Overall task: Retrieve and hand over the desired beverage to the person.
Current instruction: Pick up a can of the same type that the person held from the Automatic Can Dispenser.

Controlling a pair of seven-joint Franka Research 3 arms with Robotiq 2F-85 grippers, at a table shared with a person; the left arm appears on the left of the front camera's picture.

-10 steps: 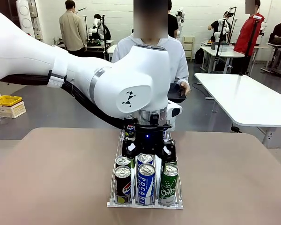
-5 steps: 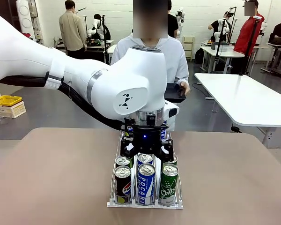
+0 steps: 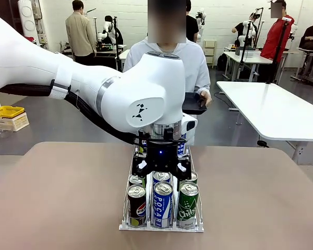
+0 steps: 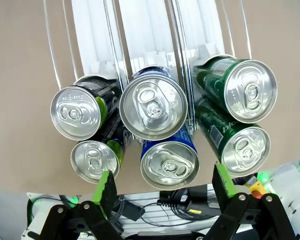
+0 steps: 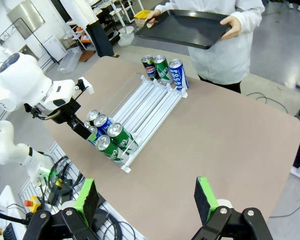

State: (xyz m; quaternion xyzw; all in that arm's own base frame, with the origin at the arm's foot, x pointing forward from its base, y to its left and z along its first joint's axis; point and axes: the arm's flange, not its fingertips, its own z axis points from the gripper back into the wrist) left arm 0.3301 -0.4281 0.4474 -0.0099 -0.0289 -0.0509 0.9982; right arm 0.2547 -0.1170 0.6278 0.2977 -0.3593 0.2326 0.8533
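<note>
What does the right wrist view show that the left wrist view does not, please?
Right wrist view: the person holding a black tray, three cans at the rack's far end, the open right gripper. Left wrist view: pull tabs on the near cans, close up. Both: the rack, the near cans, the table, the open left gripper.

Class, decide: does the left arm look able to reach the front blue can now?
Probably yes: its open fingers hang over the rack, nothing covers the front blue can, though the black can and green can leave tight gaps.
</note>
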